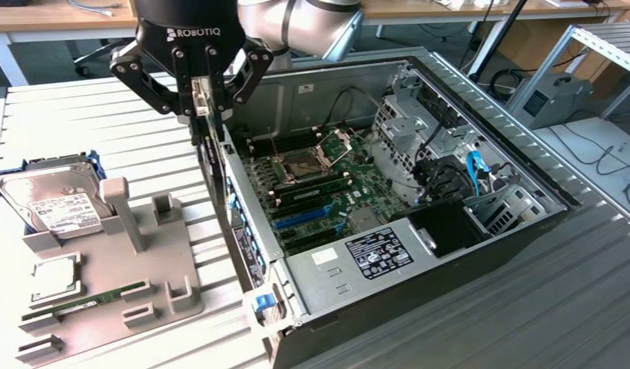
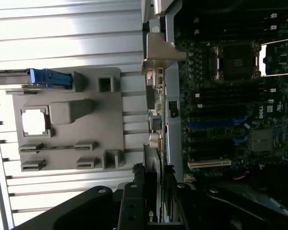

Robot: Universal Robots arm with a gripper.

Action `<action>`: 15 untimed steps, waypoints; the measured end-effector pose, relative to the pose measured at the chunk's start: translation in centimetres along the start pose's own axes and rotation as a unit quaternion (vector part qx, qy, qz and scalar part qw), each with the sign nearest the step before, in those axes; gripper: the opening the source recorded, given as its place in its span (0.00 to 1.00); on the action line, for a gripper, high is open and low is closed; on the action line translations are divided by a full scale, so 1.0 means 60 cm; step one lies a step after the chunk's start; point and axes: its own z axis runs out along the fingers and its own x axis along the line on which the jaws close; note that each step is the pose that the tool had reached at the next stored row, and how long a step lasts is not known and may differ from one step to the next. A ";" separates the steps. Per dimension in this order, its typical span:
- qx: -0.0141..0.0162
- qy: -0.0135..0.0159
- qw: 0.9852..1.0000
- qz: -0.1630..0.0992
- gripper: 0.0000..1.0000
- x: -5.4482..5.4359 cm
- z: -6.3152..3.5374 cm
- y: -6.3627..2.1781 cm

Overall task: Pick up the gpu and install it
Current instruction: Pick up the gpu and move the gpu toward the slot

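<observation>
Nearest, on the counter (image 1: 520, 323), a grey holder (image 1: 140, 284) carrying a hard drive (image 1: 54, 204) at the exterior view's left, just beside an open computer case (image 1: 397, 300). Farther back, above the case's side wall, the tool (image 1: 200, 108) clamped on the gpu (image 1: 199, 129), held upright and edge-on between holder and motherboard (image 1: 326, 192), not yet seated in a slot.

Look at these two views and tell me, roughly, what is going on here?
A robot arm's gripper is clamped on the gpu, holding it on edge over the side wall of the open computer case. The card is not yet seated in the motherboard. On the exterior view's left, a grey parts holder carries a hard drive and a RAM stick.
</observation>
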 end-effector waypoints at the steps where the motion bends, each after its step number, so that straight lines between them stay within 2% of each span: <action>1: 0.000 0.000 1.000 0.000 0.26 -0.001 0.000 0.000; 15: 0.001 0.000 1.000 0.000 0.26 -0.024 0.005 0.002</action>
